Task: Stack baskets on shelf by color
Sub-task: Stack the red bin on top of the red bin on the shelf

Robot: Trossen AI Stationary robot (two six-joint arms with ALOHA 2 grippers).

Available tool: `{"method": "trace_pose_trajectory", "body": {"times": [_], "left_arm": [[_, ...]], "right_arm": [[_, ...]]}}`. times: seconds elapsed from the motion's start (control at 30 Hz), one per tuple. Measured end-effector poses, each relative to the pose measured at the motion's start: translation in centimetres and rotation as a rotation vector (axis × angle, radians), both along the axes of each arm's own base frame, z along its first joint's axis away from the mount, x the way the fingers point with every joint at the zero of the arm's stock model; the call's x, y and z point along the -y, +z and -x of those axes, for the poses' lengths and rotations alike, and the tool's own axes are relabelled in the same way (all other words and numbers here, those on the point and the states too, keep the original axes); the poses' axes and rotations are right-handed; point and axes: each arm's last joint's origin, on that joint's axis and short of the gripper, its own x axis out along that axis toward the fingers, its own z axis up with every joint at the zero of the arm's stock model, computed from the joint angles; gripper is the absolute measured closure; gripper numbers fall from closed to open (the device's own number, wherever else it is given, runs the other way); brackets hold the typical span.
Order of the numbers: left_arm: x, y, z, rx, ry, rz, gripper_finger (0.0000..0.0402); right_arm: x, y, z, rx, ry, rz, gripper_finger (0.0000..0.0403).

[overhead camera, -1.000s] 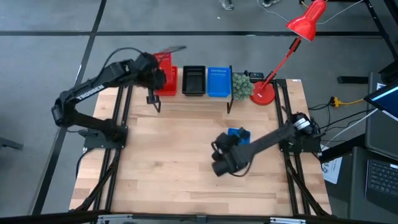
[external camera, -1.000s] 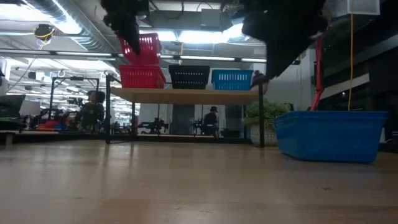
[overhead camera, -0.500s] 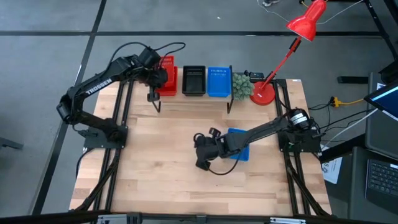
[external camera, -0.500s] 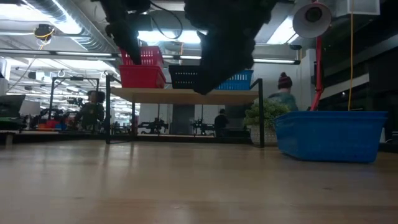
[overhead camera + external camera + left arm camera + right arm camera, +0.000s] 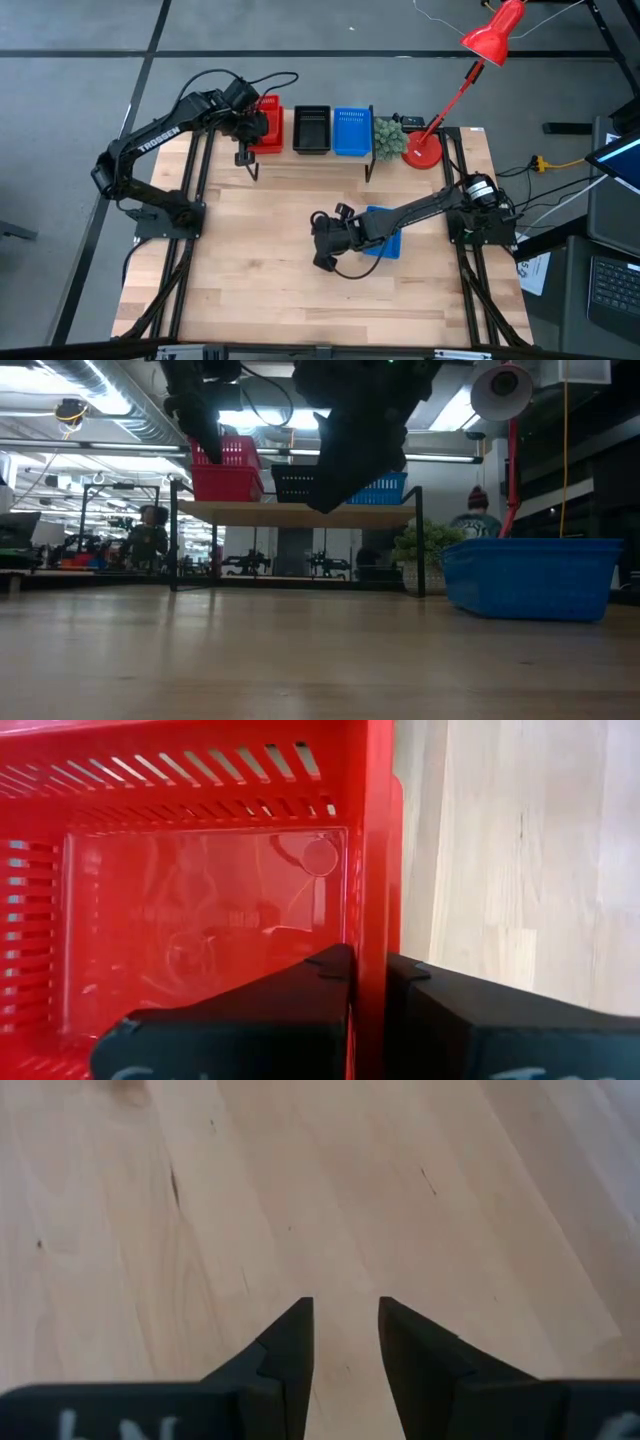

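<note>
On the shelf (image 5: pixel 300 512) along the table's far edge stand red baskets (image 5: pixel 268 125), one nested in the other (image 5: pixel 228 468), a black basket (image 5: pixel 312 130) and a blue basket (image 5: pixel 351 132). Another blue basket (image 5: pixel 385 238) rests on its base on the table, right of centre (image 5: pixel 530 575). My left gripper (image 5: pixel 252 118) is shut on the upper red basket. My right gripper (image 5: pixel 322 255) hovers open over bare wood (image 5: pixel 345 1315), just left of the blue basket on the table. My left gripper (image 5: pixel 368 965) pinches the upper red basket's side wall (image 5: pixel 372 910) at its rim, one finger (image 5: pixel 330 970) inside the basket and one (image 5: pixel 410 975) outside. The fingers come from above, pointing down. The basket sits upright, nested in the red basket below it on the shelf.
A small green plant (image 5: pixel 388 138) and a red desk lamp's base (image 5: pixel 425 150) stand at the shelf's right end, the lamp head (image 5: pixel 495 30) leaning beyond the far edge. Bare wood spreads over the table's near and left parts. People show in the room behind (image 5: pixel 150 535).
My left gripper has come down with the red basket, which was tilted above the shelf and now sits level, nested in the lower red basket. My right arm has swung from over the table's blue basket toward the table's left; that basket has stayed in place.
</note>
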Motion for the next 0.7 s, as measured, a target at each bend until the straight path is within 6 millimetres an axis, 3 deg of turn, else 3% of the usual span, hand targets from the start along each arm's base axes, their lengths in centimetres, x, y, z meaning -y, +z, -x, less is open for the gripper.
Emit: {"method": "trace_pose_trajectory", "body": {"times": [0.47,0.7], "left_arm": [[0.6,0.2,-0.3,-0.003,0.003,-0.011,0.0319],[0.9,3.1,-0.2,0.043,0.001,-0.050,0.0311]], "right_arm": [[0.0,0.0,0.0,-0.003,0.003,0.002,0.0289],[-0.1,0.0,0.1,-0.005,0.009,-0.005,0.0289]]}}
